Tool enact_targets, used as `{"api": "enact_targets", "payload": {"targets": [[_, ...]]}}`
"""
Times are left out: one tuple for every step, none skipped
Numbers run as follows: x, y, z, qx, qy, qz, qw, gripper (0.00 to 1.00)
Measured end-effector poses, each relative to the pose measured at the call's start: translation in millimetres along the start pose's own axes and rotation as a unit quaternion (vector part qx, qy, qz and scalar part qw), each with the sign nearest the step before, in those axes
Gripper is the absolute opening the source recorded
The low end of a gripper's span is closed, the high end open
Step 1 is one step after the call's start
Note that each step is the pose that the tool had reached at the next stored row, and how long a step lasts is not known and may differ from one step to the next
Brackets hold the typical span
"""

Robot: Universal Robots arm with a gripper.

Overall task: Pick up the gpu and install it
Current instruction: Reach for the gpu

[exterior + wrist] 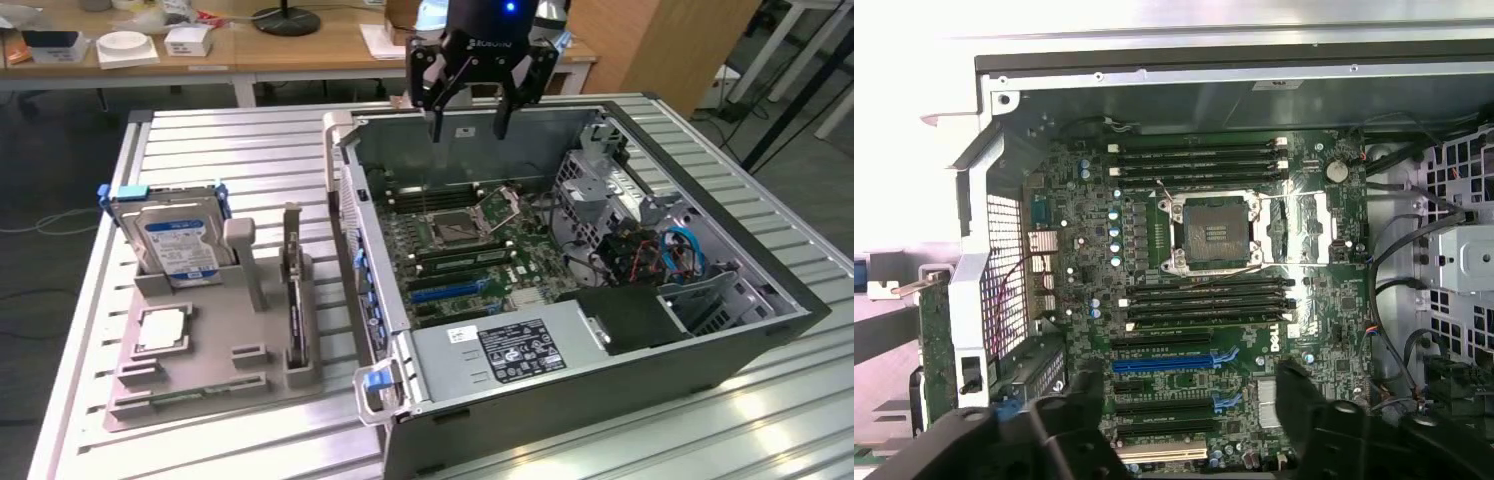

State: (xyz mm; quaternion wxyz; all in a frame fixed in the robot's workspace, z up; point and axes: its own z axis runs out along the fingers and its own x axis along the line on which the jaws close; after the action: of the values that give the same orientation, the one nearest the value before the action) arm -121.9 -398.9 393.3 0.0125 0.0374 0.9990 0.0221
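The gpu [295, 300] is a thin black card standing on its edge in a slot of the grey holder [200, 385], at the exterior view's left of the open computer case [601, 330]. My gripper [470, 135] hangs above the far end of the case, well away from the gpu. It is open with nothing between its fingers. In the wrist view my gripper [1194, 410] looks straight down on the motherboard [1324, 330], its dark fingers [1304, 400] spread wide over the blue card slots [1174, 362].
The grey holder also carries a silver hard drive [180, 245] with a blue-white label and a processor chip [160, 330]. Inside the case are an empty processor socket [1212, 232], memory slots, a power supply [514, 350] and drive cages with cables [654, 250]. A desk [267, 50] stands behind the slatted metal table [240, 150].
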Motion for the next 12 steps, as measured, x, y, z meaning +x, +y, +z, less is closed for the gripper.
{"api": "enact_targets", "payload": {"targets": [[0.0, 0.0, 0.0, 0.0000, 0.0000, 0.000, 1.0000, 0.73], [0.0, 0.0, 0.0, 0.0000, 0.0000, 0.000, 1.0000, 0.67], [0.0, 0.0, 0.0, 0.0000, 0.0000, 0.000, 1.0000, 0.67], [0.0, 0.0, 0.0, 0.0000, 0.0000, 0.000, 1.0000, 0.62], [0.0, 0.0, 0.0, 0.0000, 0.0000, 0.000, 1.0000, 0.56], [0.0, 0.0, 0.0, 0.0000, 0.0000, 0.000, 1.0000, 0.56], [0.0, 0.0, 0.0, 0.0000, 0.0000, 0.000, 1.0000, 0.50], [0.0, 0.0, 0.0, 0.0000, 0.0000, 0.000, 1.0000, 0.44], [0.0, 0.0, 0.0, 0.0000, 0.0000, 0.000, 1.0000, 0.44], [0.0, 0.0, 0.0, 0.0000, 0.0000, 0.000, 1.0000, 0.38], [0.0, 0.0, 0.0, 0.0000, 0.0000, 0.000, 1.0000, 0.38], [0.0, 0.0, 0.0, 0.0000, 0.0000, 0.000, 1.0000, 0.32]]}}
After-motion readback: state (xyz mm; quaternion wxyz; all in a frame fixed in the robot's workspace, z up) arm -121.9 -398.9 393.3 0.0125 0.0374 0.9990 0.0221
